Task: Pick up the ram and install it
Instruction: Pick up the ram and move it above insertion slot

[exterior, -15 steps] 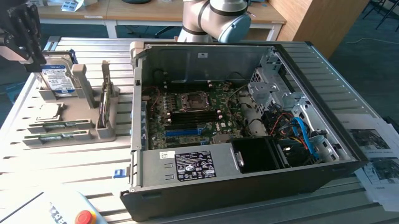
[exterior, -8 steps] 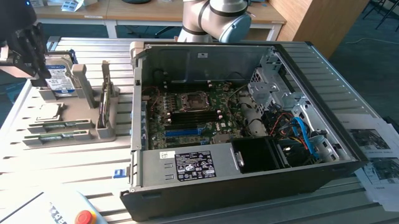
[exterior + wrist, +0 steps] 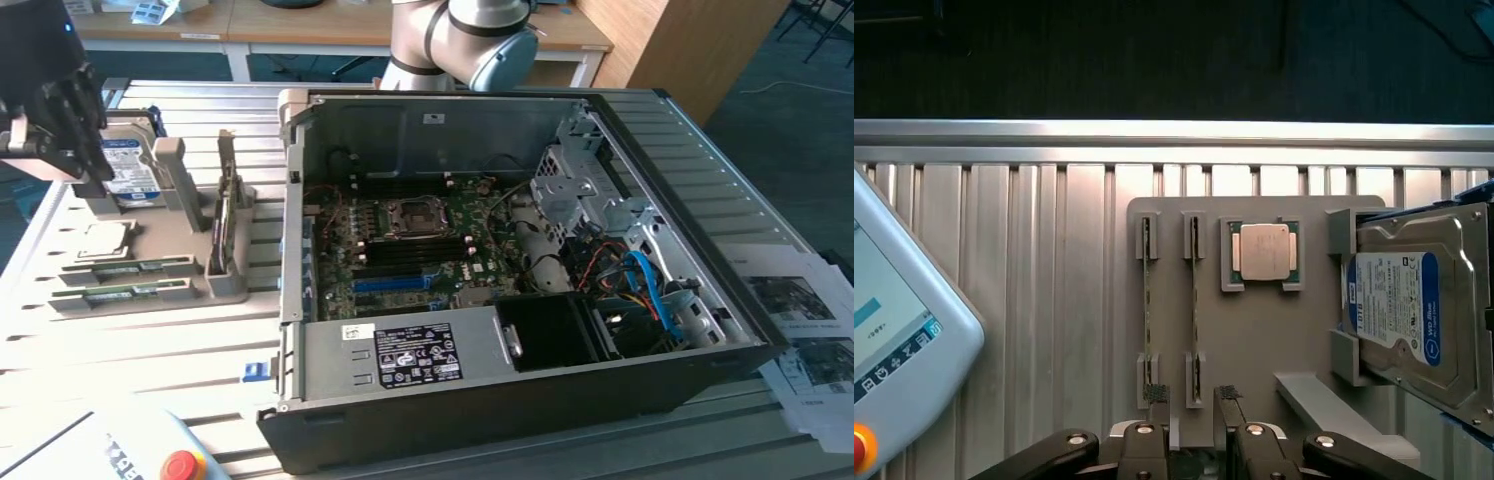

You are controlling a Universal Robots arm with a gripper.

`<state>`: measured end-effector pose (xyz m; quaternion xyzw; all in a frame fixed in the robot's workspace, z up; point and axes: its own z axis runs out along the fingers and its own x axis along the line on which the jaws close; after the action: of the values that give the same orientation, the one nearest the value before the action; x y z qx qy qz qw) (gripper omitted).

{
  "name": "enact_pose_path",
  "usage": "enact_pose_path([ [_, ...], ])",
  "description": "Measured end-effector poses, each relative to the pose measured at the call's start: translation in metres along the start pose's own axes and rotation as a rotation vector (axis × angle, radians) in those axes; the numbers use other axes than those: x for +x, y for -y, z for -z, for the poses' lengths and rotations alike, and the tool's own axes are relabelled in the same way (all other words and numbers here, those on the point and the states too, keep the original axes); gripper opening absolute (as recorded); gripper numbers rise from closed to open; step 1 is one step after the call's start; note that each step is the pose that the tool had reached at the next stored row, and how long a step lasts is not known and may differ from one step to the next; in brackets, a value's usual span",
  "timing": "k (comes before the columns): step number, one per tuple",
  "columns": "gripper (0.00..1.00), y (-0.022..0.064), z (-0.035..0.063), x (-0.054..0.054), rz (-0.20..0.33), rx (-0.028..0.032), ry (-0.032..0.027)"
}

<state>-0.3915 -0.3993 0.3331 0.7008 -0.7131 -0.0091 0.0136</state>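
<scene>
Two green ram sticks stand on edge in a grey holder (image 3: 1254,340), side by side: one ram stick (image 3: 1146,305) and the other ram stick (image 3: 1194,305). My gripper (image 3: 1194,402) hovers above the holder, open, with nothing between its fingers; its gap lines up over the end of the second stick. In the exterior view the black gripper (image 3: 83,160) hangs at the left above the holder, and the two sticks (image 3: 127,268) (image 3: 118,294) lie below it. The open computer case (image 3: 694,270) holds the motherboard (image 3: 400,240) with its long memory slots (image 3: 400,260).
A silver processor chip (image 3: 1264,250) and a hard drive with a blue-white label (image 3: 1414,310) share the holder. A teach pendant (image 3: 894,330) lies beside it on the slatted metal table (image 3: 1034,300). Cables and a drive cage crowd the case at the exterior view's right.
</scene>
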Motion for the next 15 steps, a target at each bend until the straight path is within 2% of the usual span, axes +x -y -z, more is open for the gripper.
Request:
enact_pose_path([
  [15,0.31,0.0009,-0.0253,0.005,0.000,0.0000,0.0000],
])
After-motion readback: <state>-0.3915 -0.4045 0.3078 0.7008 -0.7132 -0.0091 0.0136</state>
